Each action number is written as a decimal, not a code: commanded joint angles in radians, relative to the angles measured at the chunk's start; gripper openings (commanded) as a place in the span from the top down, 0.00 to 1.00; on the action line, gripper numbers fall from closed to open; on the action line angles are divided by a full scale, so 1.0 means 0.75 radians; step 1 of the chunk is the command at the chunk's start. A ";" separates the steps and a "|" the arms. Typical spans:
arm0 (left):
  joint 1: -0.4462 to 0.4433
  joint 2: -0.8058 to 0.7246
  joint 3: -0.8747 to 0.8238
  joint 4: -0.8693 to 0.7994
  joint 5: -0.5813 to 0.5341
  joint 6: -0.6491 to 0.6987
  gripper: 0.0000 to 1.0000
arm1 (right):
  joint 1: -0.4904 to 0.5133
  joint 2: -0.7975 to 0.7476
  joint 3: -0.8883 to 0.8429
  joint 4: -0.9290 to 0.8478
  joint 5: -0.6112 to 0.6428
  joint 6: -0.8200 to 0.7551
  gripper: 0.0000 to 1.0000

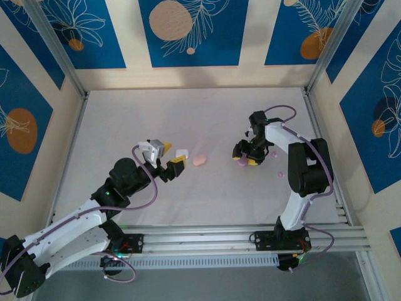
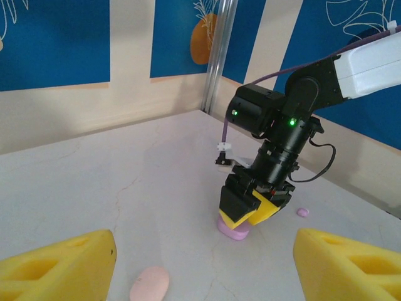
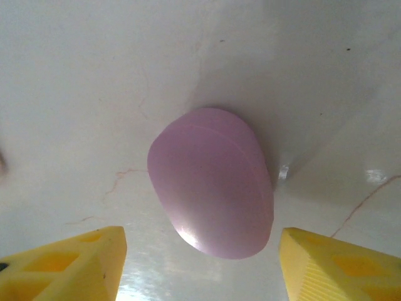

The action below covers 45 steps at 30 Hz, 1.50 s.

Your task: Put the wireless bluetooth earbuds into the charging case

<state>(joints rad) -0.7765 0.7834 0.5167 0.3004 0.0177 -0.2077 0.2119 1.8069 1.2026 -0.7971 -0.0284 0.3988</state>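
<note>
While the right hand [image 1: 245, 160] hangs low over a lilac charging case [image 1: 240, 163] on the white worktop [image 1: 125, 119], its yellow fingers stand spread, one on each side of the case, grasping nothing. In the right wrist view the case [image 3: 212, 182] lies flat and looks shut, apart from both fingertips [image 3: 62, 263]. Two tiny pink earbuds lie loose on the worktop to the robot's right of that hand: one [image 1: 274, 152] just beside it, the other [image 1: 281, 174] nearer the arm bases. Both are too small to show their shape. The left hand [image 1: 175, 165] is released too, its fingers [image 2: 56, 263] wide apart and empty. Just beyond it lies a white case [image 1: 182, 153], and beside that a peach-pink case [image 1: 199, 160].
</note>
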 commanded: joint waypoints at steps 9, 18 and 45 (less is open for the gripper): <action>-0.009 -0.025 -0.014 0.024 0.010 -0.008 0.26 | 0.129 0.117 0.099 -0.039 0.386 -0.123 0.38; -0.009 -0.020 -0.018 0.027 0.001 -0.014 0.26 | 0.170 0.053 0.064 0.022 0.366 -0.168 0.60; 0.027 0.385 0.423 -0.066 0.409 -0.472 0.28 | 0.657 -1.032 -0.428 0.839 -0.026 -0.999 0.68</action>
<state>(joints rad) -0.7521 1.0538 0.7818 0.2241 0.2405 -0.5354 0.6903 1.0367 0.8776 -0.2054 -0.0528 -0.2863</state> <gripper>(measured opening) 0.721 0.412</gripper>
